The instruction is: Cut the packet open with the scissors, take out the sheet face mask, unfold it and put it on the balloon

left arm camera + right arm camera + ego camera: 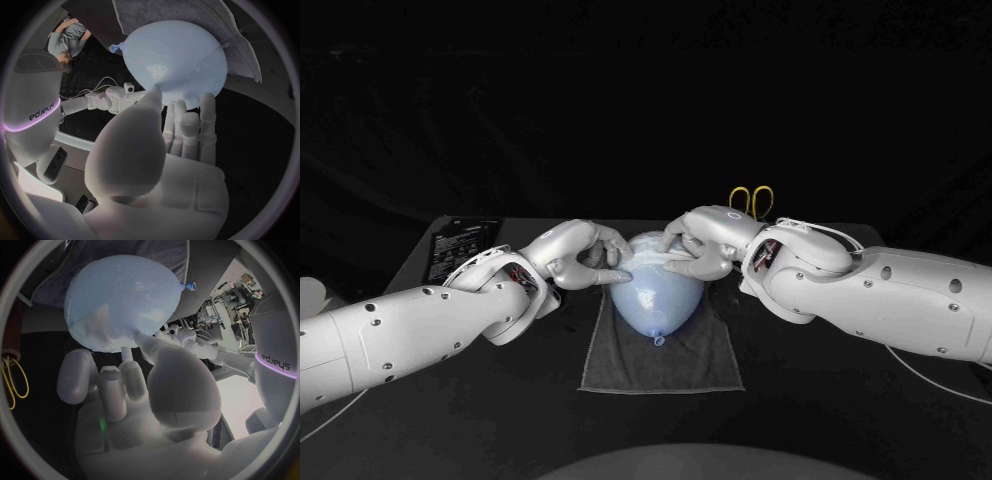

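Note:
A pale blue balloon point(658, 290) lies on a grey towel point(661, 355) mid-table, its knot toward me. A white sheet mask point(661, 257) drapes over the balloon's far, wide end, between my two hands. My left hand point(581, 255) is closing on that end from the left, its bent fingers point(206, 115) and thumb against the balloon point(178, 57). From the right, my right hand point(708, 245) meets the same end. Its thumb and fingers point(128, 362) close together at the mask's pale edge point(103, 335) on the balloon point(122, 290).
Yellow-handled scissors point(751, 201) lie behind my right hand, also at the right wrist view's rim point(15, 380). A black packet point(452, 243) lies at the table's far left. The towel point(187, 20) reaches past the balloon's knot toward the table's front.

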Controlling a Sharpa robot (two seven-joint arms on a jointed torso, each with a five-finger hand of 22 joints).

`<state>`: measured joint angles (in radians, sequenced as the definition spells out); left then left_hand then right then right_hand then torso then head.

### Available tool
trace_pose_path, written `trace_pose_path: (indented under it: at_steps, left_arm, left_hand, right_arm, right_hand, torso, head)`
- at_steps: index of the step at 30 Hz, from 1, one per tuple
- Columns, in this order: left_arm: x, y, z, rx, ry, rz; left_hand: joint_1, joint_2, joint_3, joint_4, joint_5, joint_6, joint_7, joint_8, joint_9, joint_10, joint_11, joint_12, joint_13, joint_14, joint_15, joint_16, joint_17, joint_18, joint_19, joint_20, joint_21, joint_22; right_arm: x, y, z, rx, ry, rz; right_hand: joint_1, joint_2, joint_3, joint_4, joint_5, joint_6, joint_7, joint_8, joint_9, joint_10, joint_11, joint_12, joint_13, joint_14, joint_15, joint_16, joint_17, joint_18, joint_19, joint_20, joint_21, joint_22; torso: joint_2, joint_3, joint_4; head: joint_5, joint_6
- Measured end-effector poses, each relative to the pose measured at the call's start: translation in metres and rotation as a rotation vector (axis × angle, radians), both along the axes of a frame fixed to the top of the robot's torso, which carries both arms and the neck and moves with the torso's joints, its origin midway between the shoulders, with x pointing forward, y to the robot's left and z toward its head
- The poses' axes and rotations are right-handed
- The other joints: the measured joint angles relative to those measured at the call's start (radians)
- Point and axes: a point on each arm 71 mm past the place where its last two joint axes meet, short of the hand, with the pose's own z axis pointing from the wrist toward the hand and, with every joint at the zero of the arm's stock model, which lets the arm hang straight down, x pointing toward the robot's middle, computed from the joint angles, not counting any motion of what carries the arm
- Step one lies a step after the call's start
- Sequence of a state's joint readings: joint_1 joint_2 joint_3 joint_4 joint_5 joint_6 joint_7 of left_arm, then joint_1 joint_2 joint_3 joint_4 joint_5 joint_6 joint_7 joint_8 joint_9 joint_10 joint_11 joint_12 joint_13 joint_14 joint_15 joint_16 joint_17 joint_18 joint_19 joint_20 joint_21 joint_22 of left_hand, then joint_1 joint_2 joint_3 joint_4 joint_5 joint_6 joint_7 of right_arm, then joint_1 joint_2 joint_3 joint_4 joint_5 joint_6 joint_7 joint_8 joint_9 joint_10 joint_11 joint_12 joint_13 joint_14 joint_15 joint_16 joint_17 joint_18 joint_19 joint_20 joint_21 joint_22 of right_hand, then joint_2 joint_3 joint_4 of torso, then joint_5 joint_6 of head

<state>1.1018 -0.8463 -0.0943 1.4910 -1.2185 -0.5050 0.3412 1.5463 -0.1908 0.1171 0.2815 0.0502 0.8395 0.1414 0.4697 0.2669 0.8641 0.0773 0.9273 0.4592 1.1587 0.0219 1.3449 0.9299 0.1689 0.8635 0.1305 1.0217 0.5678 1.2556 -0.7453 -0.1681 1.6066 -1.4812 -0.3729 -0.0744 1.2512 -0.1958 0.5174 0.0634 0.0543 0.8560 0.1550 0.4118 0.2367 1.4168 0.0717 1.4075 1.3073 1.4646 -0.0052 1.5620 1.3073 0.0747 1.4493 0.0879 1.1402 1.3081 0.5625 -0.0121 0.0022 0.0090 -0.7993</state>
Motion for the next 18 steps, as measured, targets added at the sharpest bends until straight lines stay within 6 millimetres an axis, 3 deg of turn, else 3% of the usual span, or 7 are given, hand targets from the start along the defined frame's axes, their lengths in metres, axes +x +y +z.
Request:
trace_pose_path:
  at_steps: [18]
  left_arm:
    - [0.0041,-0.0009,-0.0044,0.052,0.024,0.014]
  left_hand:
    - [0.006,0.006,-0.034,0.004,0.0,0.0,0.0,-0.025,-0.022,0.005,0.005,-0.005,-0.004,0.021,0.003,0.017,0.027,0.0,0.004,0.004,0.008,0.004]
  right_arm:
    - [-0.0004,0.0014,-0.0005,-0.003,0.004,0.001]
  right_hand:
    - [0.0,0.0,-0.004,0.004,0.0,0.0,0.0,0.0,0.0,0.0,0.0,0.0,0.001,0.0,0.0,0.003,0.001,0.0,0.0,0.0,0.0,-0.001]
  torso:
    - [0.0,-0.0001,0.0006]
  head:
    - [-0.003,-0.008]
